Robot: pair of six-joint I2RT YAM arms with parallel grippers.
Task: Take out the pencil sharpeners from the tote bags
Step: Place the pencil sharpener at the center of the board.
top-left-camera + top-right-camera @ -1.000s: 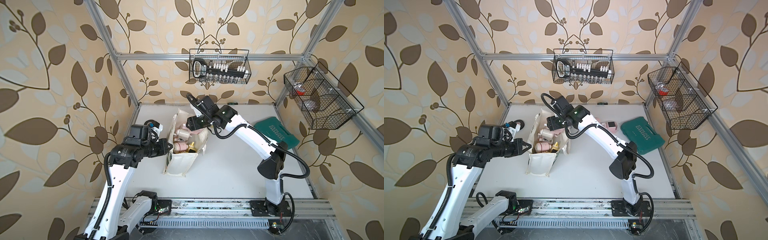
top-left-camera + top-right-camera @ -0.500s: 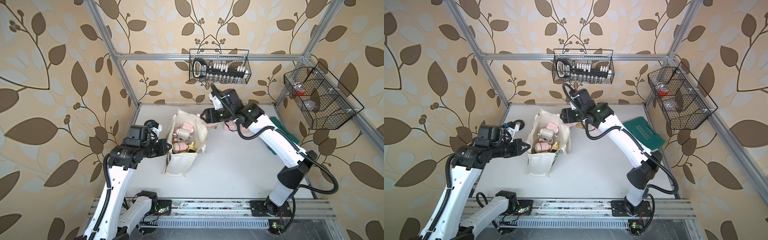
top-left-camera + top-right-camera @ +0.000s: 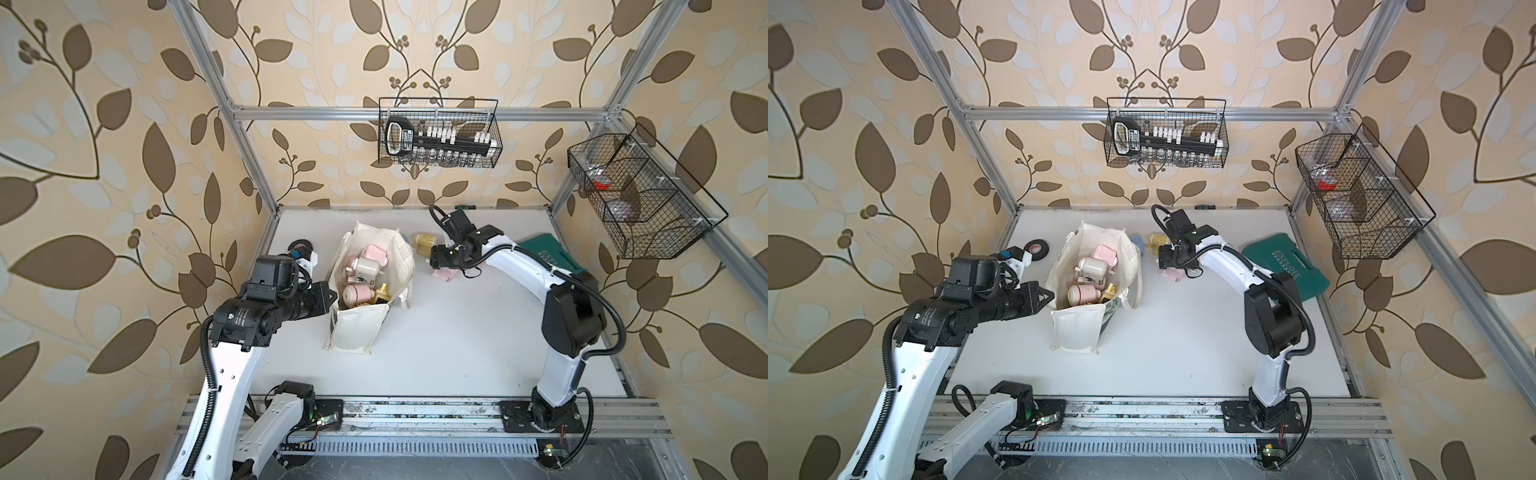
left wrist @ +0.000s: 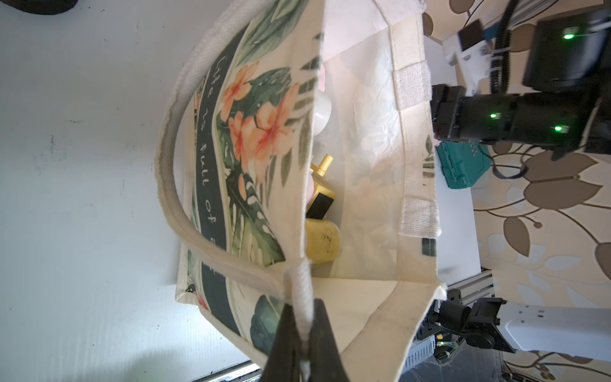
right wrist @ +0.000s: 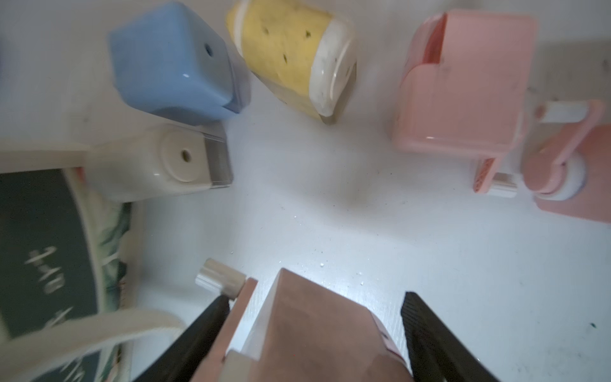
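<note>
Left gripper clamped tote bag rim; right gripper held pink sharpener between jaws over bare table.

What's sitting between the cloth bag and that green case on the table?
The right gripper, holding a pink sharpener, plus a yellow sharpener already out, stand between the bag and the green case, as both top views show.
</note>
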